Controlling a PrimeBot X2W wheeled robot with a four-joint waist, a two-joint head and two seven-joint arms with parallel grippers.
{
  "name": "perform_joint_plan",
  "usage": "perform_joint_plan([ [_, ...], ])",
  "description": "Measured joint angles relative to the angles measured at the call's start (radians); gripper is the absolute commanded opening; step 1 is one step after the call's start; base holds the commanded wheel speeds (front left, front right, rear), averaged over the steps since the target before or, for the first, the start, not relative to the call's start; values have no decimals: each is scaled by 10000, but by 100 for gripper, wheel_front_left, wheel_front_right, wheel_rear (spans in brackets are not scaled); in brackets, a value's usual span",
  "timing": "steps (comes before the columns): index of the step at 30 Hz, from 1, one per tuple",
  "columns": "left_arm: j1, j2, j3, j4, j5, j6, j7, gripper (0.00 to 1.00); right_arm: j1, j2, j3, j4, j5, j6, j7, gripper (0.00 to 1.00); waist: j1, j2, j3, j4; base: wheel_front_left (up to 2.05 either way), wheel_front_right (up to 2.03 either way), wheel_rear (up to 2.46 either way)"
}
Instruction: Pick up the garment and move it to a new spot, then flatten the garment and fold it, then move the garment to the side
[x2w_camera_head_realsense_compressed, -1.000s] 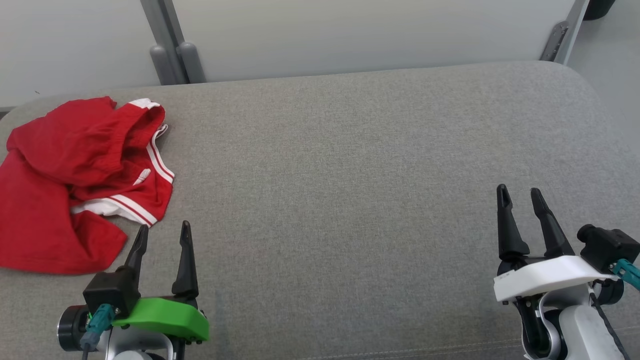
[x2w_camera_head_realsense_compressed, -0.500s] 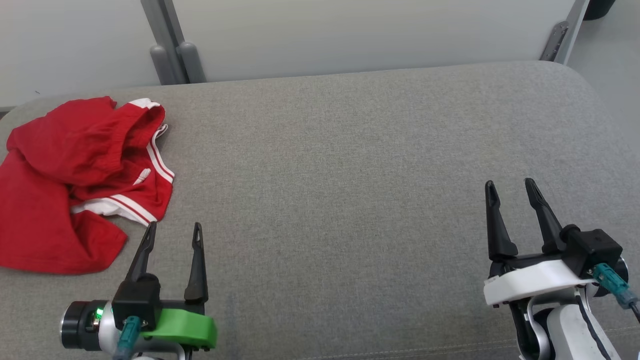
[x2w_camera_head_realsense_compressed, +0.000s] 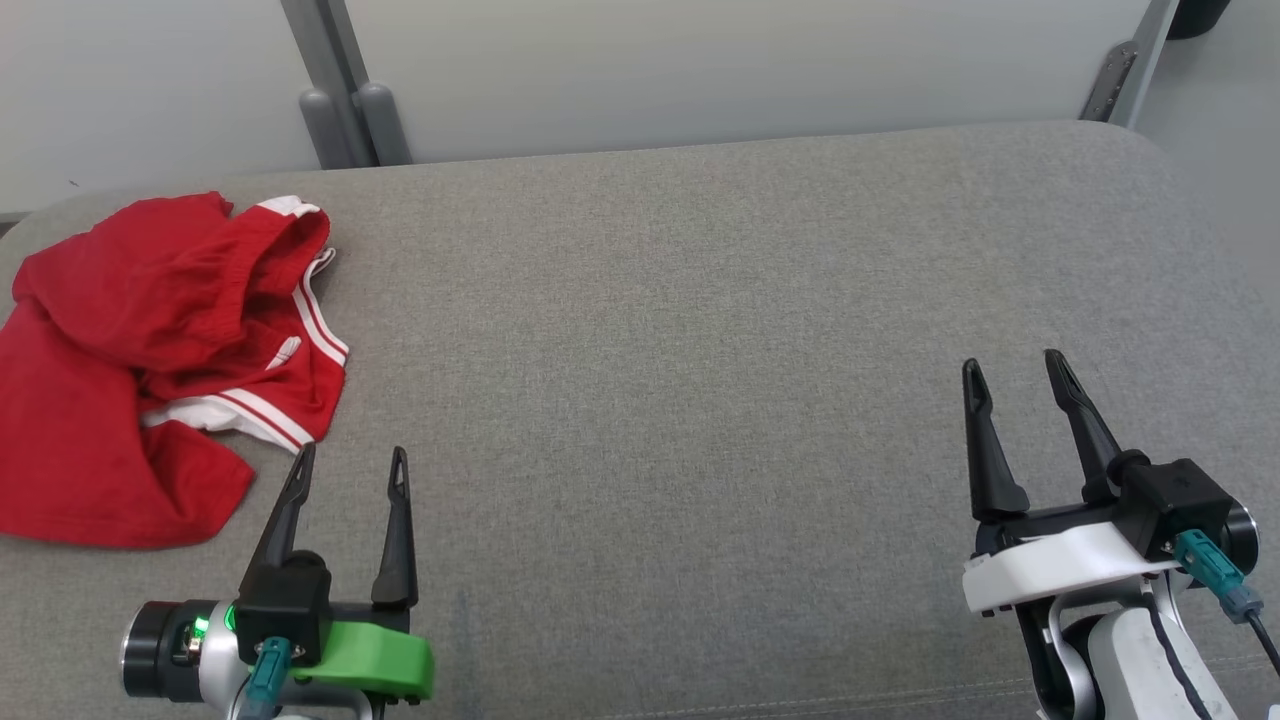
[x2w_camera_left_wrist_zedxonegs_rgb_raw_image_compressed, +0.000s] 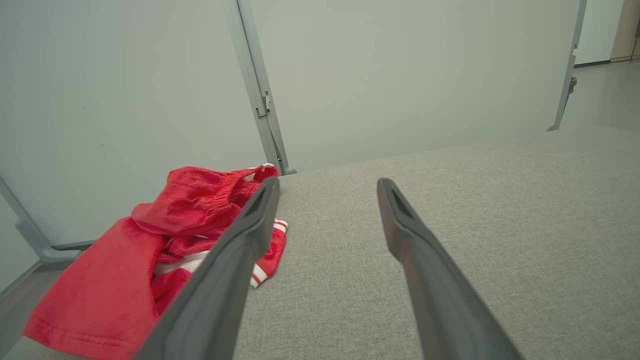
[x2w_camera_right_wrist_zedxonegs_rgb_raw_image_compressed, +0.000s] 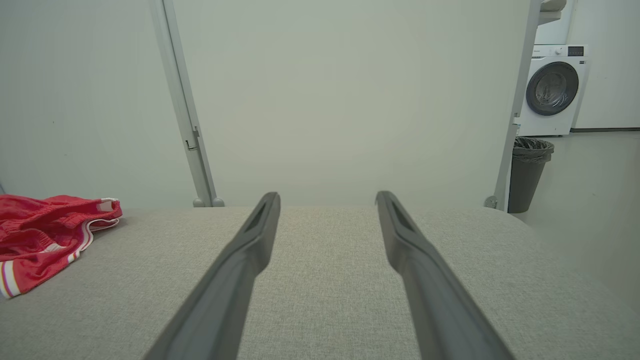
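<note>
Left hand (x2w_camera_head_realsense_compressed: 353, 450) and right hand (x2w_camera_head_realsense_compressed: 1011, 360) both spread apart; crumpled red garment (x2w_camera_head_realsense_compressed: 120, 300), white-striped trim.

Wide run of grey fabric counter (x2w_camera_head_realsense_compressed: 680, 400) lies free from the left end effector (x2w_camera_head_realsense_compressed: 352, 450) across to the right end effector (x2w_camera_head_realsense_compressed: 1011, 360), and forward to the back edge. Obstacle on it: crumpled red shorts (x2w_camera_head_realsense_compressed: 130, 370) heaped at the far left, with the left end effector's outer fingertip just beside their striped hem. Back edge is shut off by pale wall panels (x2w_camera_head_realsense_compressed: 750, 70) and a grey post (x2w_camera_head_realsense_compressed: 340, 110) behind the shorts. On the right the counter rounds off to floor, where a bin (x2w_camera_right_wrist_zedxonegs_rgb_raw_image_compressed: 531, 172) stands by the panel end, well apart.
</note>
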Motion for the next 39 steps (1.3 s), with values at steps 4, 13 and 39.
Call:
perform_joint_plan([
  [4, 2, -2, 2, 48, -63, -2, 0, 100, 0, 2, -8, 2, 2, 0, 0, 100, 0, 0, -4, 5, 0, 0, 0],
  [13, 4, -15, 42, 165, -127, -17, 0, 100, 0, 2, -31, 4, 0, 2, -13, 100, 0, 0, -21, 15, 0, 0, 0],
  [39, -290, -40, 286, -38, -148, -123, 0, 100, -124, 6, -184, -236, -2, 12, -29, 100, 0, 0, 716, 51, 0, 0, 0],
])
